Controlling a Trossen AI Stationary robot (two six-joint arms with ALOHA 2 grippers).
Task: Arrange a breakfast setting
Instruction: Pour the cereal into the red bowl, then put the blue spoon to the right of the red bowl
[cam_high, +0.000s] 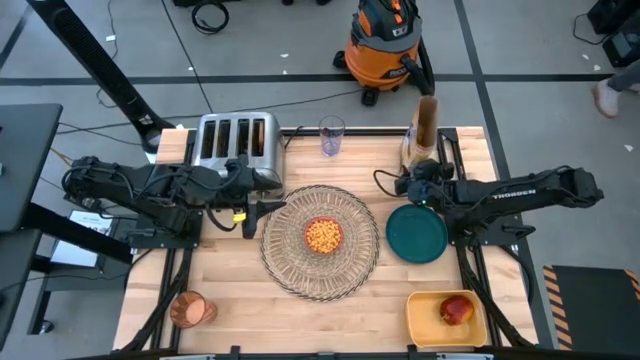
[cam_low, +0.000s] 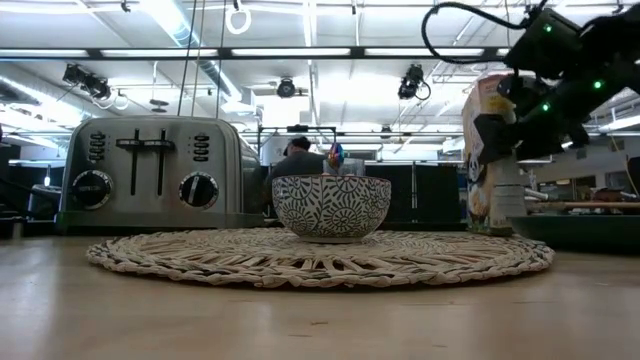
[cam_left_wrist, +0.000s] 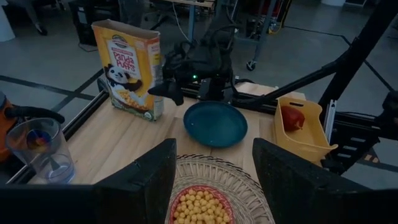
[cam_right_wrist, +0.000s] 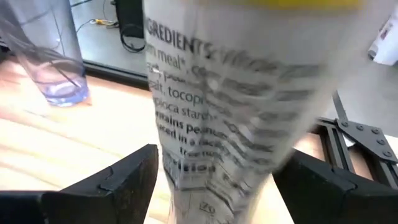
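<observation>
While both arms reach in over the worktop (cam_high: 230, 300), the high view shows the woven placemat (cam_high: 320, 272) at centre with the small bowl (cam_high: 322, 235) of cereal on it, the teal plate (cam_high: 417, 232) just beside the mat's right edge, the apple (cam_high: 456, 310) in the yellow tub (cam_high: 425, 318) at the near right corner, and the amber cup (cam_high: 188, 309) at the near left corner. The right gripper (cam_high: 420, 172) sits at the cereal box (cam_high: 426, 122) near the far edge; the left gripper (cam_high: 268, 212) hovers by the mat's left rim, in front of the toaster (cam_high: 236, 142). From the low view, the bowl (cam_low: 331, 207) looks ceramic: stiff, fairly heavy, brittle, best taken by its rim; the mat is light and flexible and would likely sag if lifted by one edge. The left wrist view shows the left gripper (cam_left_wrist: 214, 171) with jaws partly open and empty above the bowl (cam_left_wrist: 200, 206); the plate (cam_left_wrist: 215, 123) is smooth and flat, hard to pinch except at its lip. The right wrist view shows the right gripper (cam_right_wrist: 217, 180) with fingers spread on either side of the box (cam_right_wrist: 230, 93), apparently not clamped on it; the cardboard is light and would crush easily. A clear tumbler (cam_right_wrist: 53, 53) stands close by and could be knocked over.
</observation>
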